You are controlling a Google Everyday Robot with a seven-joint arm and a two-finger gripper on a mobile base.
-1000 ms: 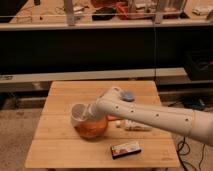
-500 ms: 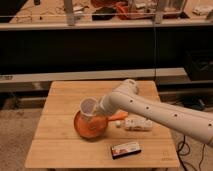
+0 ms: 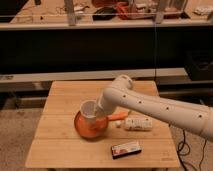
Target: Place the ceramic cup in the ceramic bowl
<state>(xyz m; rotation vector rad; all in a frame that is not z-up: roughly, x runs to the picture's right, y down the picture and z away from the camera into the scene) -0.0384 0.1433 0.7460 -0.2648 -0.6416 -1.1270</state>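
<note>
An orange ceramic bowl point(image 3: 89, 127) sits on the wooden table point(image 3: 60, 145), left of centre. A white ceramic cup point(image 3: 89, 111) stands upright inside the bowl, toward its back. My white arm reaches in from the right, and its gripper point(image 3: 101, 111) is at the cup's right side, right against it. The gripper is largely hidden behind the arm's wrist.
An orange carrot-like object point(image 3: 119, 115) lies just right of the bowl. A white packet point(image 3: 137, 124) lies beyond it to the right. A dark snack bar point(image 3: 125, 149) lies near the table's front edge. Shelving with clutter runs along the back.
The arm has lifted and shifted slightly, and its gripper is opening. The bowl has not moved.
</note>
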